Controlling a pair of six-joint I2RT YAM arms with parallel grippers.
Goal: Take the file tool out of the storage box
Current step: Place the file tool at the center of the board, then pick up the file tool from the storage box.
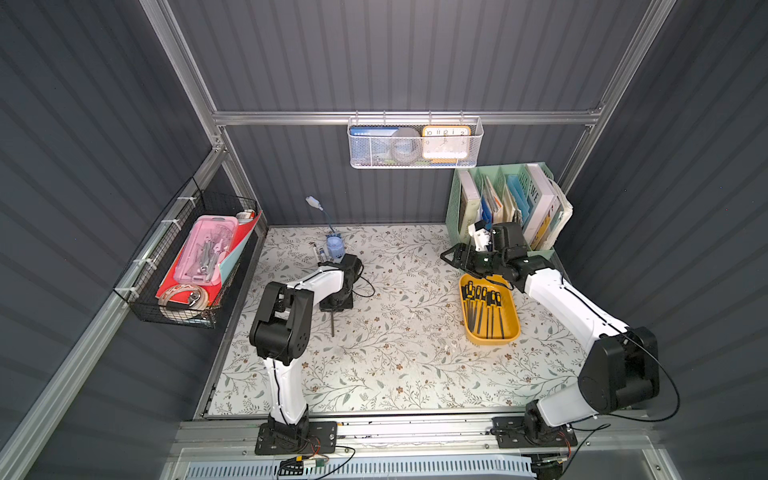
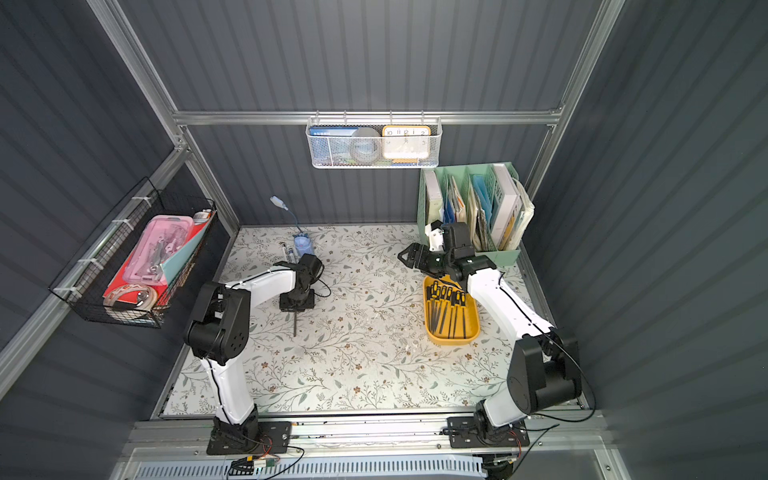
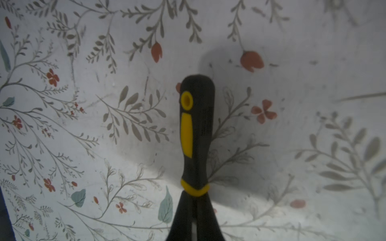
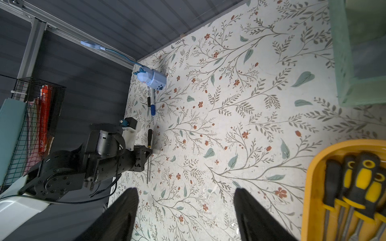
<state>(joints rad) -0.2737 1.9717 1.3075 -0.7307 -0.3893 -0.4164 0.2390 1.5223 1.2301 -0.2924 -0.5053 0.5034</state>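
Observation:
The storage box (image 1: pixel 494 341) is a mustard-yellow tray on the right of the table, seen in both top views (image 2: pixel 453 340). Several files (image 1: pixel 484 305) with black and yellow handles lie in it. My left gripper (image 1: pixel 333 309) points down at the table's left middle, shut on one file tool (image 3: pixel 196 133) just below its yellow collar. Its handle sticks out past the jaws and its thin metal shaft (image 1: pixel 332 326) points toward the front edge, low over the table. My right gripper (image 1: pixel 451 255) stands open and empty (image 4: pixel 186 189) beyond the tray's far end.
A mint-green book organiser (image 1: pixel 511 208) stands at the back right, just behind my right wrist. A small blue lamp (image 1: pixel 334 245) and pens (image 1: pixel 318 251) sit at the back left. A black wire basket (image 1: pixel 191 266) hangs on the left wall, a white mesh basket (image 1: pixel 415 143) on the back wall.

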